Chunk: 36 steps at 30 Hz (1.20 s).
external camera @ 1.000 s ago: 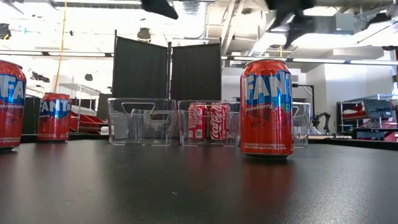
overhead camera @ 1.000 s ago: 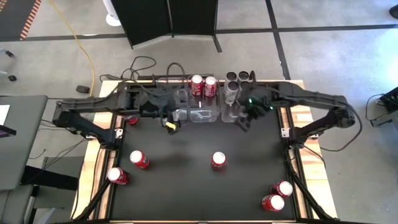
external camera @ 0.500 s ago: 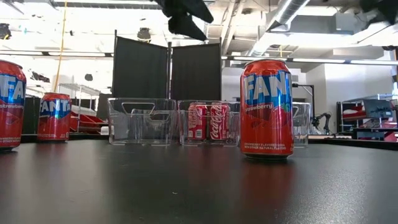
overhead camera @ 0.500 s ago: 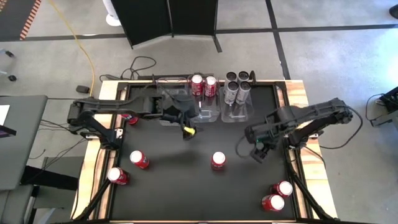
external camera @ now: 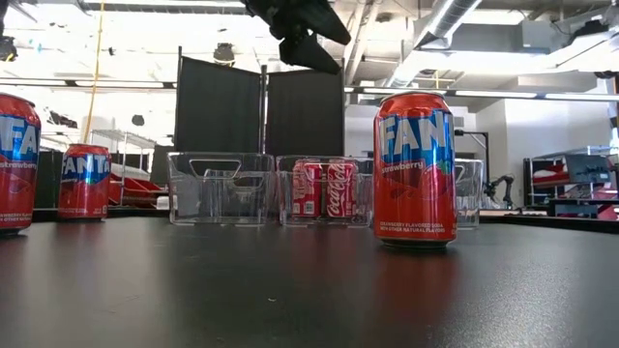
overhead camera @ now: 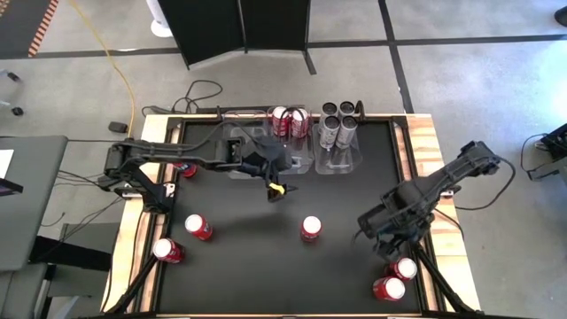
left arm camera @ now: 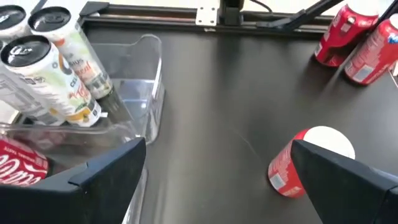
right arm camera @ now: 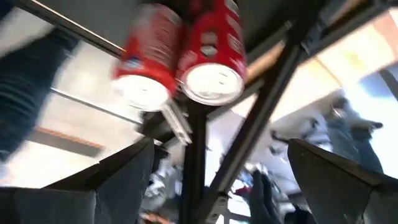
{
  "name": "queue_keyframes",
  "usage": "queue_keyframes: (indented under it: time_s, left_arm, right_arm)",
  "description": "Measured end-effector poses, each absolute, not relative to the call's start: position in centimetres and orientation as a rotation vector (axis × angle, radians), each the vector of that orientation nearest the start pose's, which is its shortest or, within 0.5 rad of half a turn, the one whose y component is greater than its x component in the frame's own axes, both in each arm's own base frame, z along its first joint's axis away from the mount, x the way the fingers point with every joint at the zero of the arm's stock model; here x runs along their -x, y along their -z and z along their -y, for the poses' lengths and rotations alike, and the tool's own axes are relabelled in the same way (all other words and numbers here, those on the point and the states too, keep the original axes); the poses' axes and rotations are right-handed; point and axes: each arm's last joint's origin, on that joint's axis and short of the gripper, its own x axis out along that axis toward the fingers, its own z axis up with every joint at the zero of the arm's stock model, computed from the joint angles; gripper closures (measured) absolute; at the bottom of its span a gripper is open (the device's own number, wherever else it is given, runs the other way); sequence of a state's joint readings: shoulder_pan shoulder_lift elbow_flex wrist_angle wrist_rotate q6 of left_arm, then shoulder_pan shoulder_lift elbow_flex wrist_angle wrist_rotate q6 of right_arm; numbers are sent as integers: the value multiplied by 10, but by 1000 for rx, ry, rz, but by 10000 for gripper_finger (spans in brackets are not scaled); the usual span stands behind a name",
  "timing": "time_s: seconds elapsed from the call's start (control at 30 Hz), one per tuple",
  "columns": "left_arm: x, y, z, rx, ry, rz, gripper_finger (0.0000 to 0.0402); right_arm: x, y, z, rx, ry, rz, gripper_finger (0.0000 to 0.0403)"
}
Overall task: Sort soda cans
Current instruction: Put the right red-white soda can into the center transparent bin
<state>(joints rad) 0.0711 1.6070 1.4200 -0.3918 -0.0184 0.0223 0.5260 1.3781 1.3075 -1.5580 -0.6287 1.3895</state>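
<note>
1. The left arm reaches from the table's left edge across toward the middle, its dark links laid nearly flat over the far part of the black tabletop [overhead camera: 266, 266]. The left gripper [overhead camera: 276, 189] hangs in the air just in front of the clear plastic rectangular bins [overhead camera: 292, 164], with a yellow mark at its tip.
2. Its jaws stand wide and hold nothing; in the left wrist view the two dark fingers [left arm camera: 106, 177] spread to either side of open tabletop.
3. The right arm folds back from the right edge, elbow out, with the right gripper [overhead camera: 383, 232] high over the near right part of the table, just beside two red soda cans with silver tops [overhead camera: 397, 276].
4. Its jaws are also wide and empty; the right wrist view shows those two red cans [right arm camera: 186, 59] close ahead between the spread fingers [right arm camera: 118, 171].
5. One red can with a blue label [overhead camera: 311, 228] stands alone mid-table, between the two grippers.
6. Two more red cans [overhead camera: 183, 237] stand near the left edge, and another red one [overhead camera: 188, 168] shows partly under the left arm.
7. Two red cans [overhead camera: 290, 121] sit in the middle bin; several silver-grey cans with pale labels [overhead camera: 338, 124] sit in the bin to its right.
</note>
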Motion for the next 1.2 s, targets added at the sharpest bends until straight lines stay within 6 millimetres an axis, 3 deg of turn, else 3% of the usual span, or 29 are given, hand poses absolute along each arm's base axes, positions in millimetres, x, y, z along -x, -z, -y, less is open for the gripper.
queue_keyframes:
  time_s: [0.13,0.33,0.53,0.93,1.2]
  left_arm:
    - [-362,-327,-26,-12,-71,-585,6]
    - [-361,-326,-26,-14,-70,-598,6]
    - [-360,-326,-26,-14,-70,-605,6]
    - [-358,-323,-29,-19,-77,-634,6]
    - [-357,-323,-39,-10,-104,-645,6]
  right_arm:
    - [-173,-289,-124,-993,426,-2077,18]
    - [-180,-262,-125,-1047,344,-2049,18]
    - [-173,-238,-121,-1062,385,-2115,18]
    - [-176,-211,-125,-1165,362,-2081,18]
    - [-165,-199,-134,-1154,398,-2133,19]
